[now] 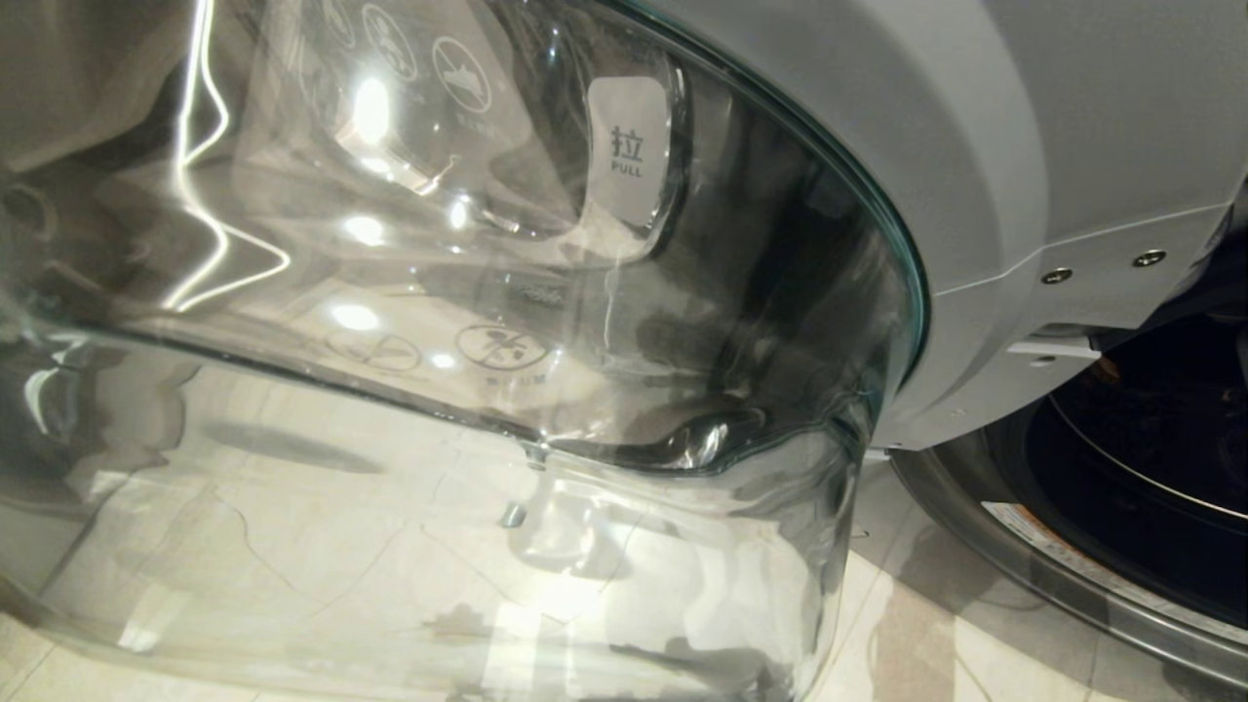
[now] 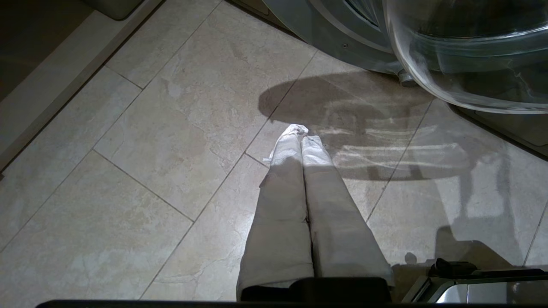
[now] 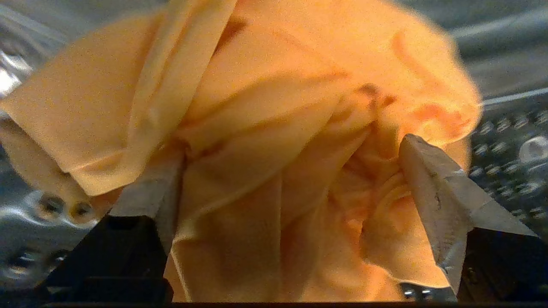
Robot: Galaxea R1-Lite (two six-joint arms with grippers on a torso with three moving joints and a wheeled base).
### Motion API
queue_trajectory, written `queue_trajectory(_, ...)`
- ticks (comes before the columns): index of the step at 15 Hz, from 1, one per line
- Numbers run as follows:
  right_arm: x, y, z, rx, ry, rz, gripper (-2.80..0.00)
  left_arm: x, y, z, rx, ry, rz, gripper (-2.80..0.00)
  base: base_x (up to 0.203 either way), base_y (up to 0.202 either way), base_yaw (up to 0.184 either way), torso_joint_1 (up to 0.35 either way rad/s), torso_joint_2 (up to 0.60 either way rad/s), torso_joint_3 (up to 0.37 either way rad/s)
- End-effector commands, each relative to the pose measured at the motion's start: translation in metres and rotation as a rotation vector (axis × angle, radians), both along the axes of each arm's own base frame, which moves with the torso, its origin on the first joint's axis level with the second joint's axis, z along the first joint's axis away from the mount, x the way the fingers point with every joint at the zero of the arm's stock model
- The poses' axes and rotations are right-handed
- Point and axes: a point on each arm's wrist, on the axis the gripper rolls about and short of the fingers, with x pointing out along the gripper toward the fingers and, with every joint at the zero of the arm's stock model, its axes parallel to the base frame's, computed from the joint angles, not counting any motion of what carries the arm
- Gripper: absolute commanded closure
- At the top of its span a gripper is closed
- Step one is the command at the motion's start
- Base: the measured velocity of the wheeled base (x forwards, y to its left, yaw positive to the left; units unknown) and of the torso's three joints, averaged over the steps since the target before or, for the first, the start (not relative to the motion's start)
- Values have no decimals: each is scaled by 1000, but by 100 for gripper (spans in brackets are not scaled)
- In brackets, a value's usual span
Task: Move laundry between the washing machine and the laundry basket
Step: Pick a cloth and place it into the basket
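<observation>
Inside the perforated steel drum (image 3: 509,141), the yellow-orange garment (image 3: 265,141) lies bunched between the fingers of the right gripper (image 3: 282,167), whose jaws are spread wide around the cloth without pinching it. Nearer the robot, the washing machine (image 1: 1072,146) has its glass door (image 1: 439,341) swung open on the left. Left gripper (image 2: 302,141) hangs pressed closed and empty over the tiled floor (image 2: 150,149).
</observation>
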Motion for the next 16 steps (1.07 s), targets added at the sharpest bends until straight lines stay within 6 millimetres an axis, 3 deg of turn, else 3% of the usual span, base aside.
queue_trajectory(1,5,-4,-14,7,17,-6,-280,3,0,-11,1,39,0,0,0,0,0,0,0,0)
queue_trajectory(2,6,-4,-17,8,17,-10,-280,3,0,-11,2,39,0,0,0,0,0,0,0,0)
queue_trajectory(3,6,-4,-18,10,18,-6,0,3,0,-11,5,41,0,0,0,0,0,0,0,0)
queue_trajectory(8,5,-4,-14,10,9,-10,0,3,0,-11,7,40,-2,0,0,0,0,0,0,0)
queue_trajectory(11,0,-2,-1,6,-9,-17,0,3,0,-11,7,40,-1,0,0,0,0,0,0,0)
queue_trajectory(13,-12,4,13,8,4,-18,0,3,0,-11,7,40,-3,0,0,0,0,0,0,0)
queue_trajectory(16,-40,23,15,40,77,4,0,3,0,-11,7,40,0,0,0,0,0,0,0,0)
